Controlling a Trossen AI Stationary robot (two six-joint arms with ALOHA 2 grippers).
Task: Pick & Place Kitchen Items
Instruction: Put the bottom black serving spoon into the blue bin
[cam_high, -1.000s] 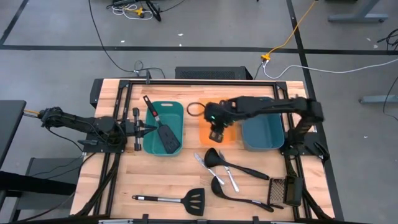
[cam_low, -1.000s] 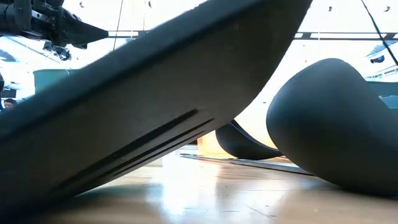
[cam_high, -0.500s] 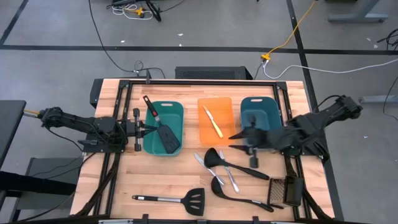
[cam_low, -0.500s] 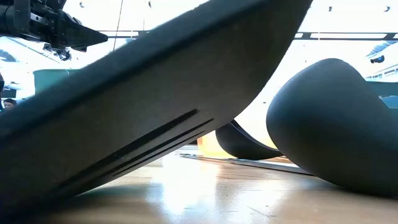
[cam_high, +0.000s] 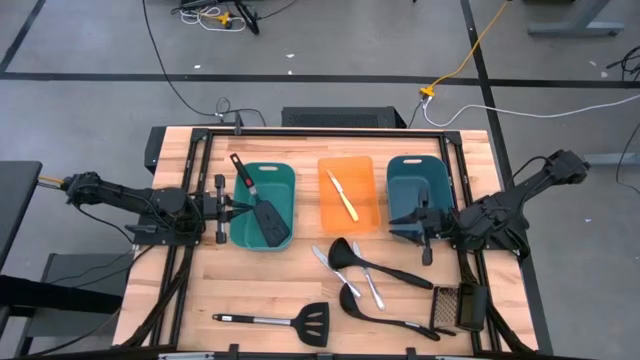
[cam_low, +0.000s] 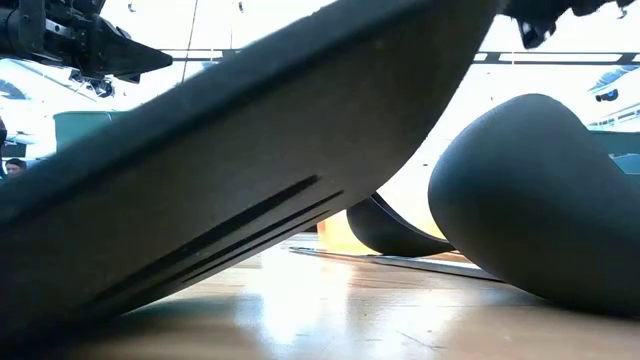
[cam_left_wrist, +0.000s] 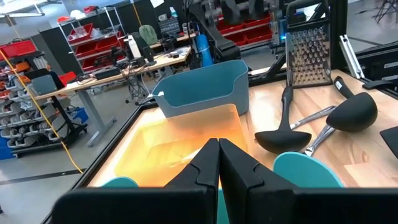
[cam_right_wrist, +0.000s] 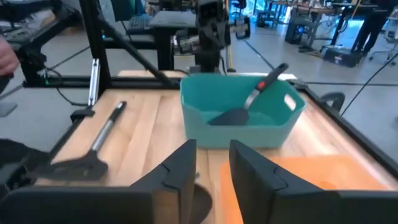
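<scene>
- Left pincer (cam_high: 232, 208): fingers pressed together, empty, level, just left of the left teal tub (cam_high: 286, 178). One black spatula (cam_high: 262, 208) leans inside that tub.
- Loose spatula (cam_high: 285, 321), near tabletop (cam_high: 300, 280) edge, well below the tub: light, stiff, probably slick; take the slim handle mid-length.
- Yellow knife (cam_high: 342, 194) lies on the orange tray (cam_high: 368, 222), right of the tub: thin, light, low-lying; pinch across the handle.
- Two ladles (cam_high: 375, 266) and a silver knife (cam_high: 366, 276) crossed below the tray: rigid, bowl-heavy; grip handles nearer the bowl.
- Right pincer (cam_high: 428, 230): fingers apart, empty, at the right teal tub (cam_high: 418, 172), arm folded back toward the right edge.
</scene>
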